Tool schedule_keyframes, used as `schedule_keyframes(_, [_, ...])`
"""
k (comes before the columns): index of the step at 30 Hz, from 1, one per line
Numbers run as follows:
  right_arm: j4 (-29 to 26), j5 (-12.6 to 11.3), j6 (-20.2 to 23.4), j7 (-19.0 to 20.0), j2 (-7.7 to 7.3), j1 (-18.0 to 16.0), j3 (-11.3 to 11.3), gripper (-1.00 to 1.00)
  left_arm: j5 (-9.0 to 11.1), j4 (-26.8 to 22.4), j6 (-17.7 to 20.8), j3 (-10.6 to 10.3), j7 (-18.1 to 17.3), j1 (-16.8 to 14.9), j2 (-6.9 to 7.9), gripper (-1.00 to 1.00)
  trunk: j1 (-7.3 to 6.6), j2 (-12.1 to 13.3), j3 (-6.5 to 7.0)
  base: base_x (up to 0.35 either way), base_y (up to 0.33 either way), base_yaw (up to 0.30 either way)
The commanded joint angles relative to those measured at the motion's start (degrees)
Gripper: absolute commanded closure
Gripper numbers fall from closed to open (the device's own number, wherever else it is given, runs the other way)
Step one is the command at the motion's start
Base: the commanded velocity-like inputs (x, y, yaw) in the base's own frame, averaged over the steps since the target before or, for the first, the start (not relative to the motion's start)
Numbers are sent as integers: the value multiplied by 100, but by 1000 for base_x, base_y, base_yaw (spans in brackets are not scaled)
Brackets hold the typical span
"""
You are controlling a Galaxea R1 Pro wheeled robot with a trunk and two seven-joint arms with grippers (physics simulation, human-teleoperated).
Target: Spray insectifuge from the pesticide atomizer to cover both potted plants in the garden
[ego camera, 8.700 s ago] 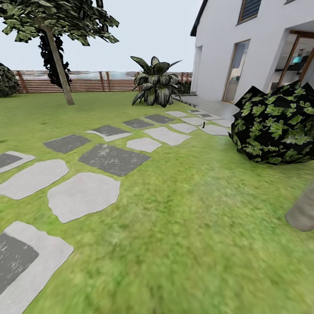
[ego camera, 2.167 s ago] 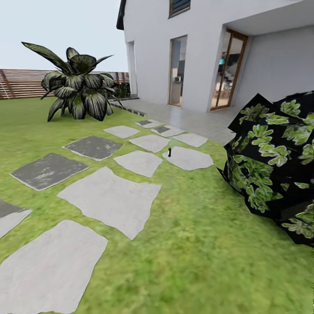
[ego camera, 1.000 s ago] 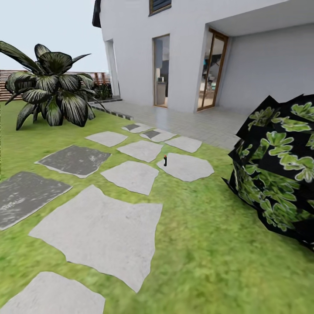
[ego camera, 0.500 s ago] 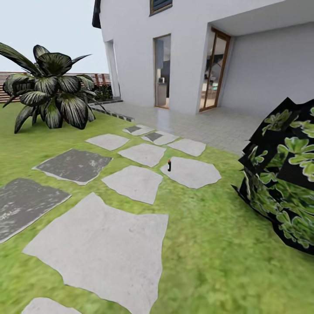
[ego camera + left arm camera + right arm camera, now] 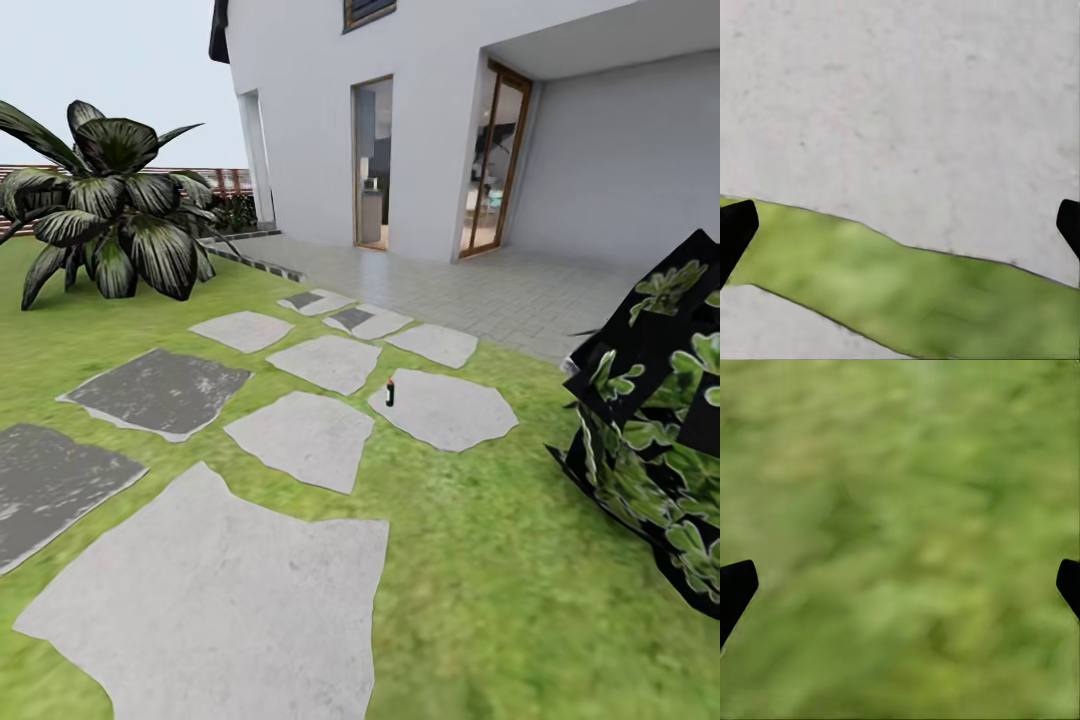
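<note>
- Pesticide atomizer (image 5: pixel 390 392): small dark bottle, upright at the left edge of a pale stepping slab (image 5: pixel 450 410), well ahead on the lawn (image 5: pixel 480 580).
- Left gripper (image 5: pixel 900 225): fingertips spread wide, nothing between them (over a slab edge and a strip of grass).
- Right gripper (image 5: pixel 900 585): equally wide apart, empty, above blurred grass.
- Dark leafy bush (image 5: pixel 660 420) at right; broad-leaved plant (image 5: pixel 110 225) at left; white house (image 5: pixel 450 120) behind.
</note>
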Motion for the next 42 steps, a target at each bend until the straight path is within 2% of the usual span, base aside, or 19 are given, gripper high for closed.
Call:
schedule_keyframes(1, [4, -6, -18, -9, 0, -4, 0, -100, -3, 4, -19, 3, -4, -3, 1, -100, 2, -2, -5, 338, 0, 0])
schedule_keyframes(18, [6, -6, -18, -4, 0, -5, 0, -100, -3, 4, -14, 6, -5, -3, 1, -100, 2, -2, -5, 338, 0, -21])
schedule_keyframes(42, [4, -7, -18, -7, 0, -4, 0, -100, -3, 4, -18, 6, -4, -3, 0, -100, 2, -2, -5, 334, 97, -265])
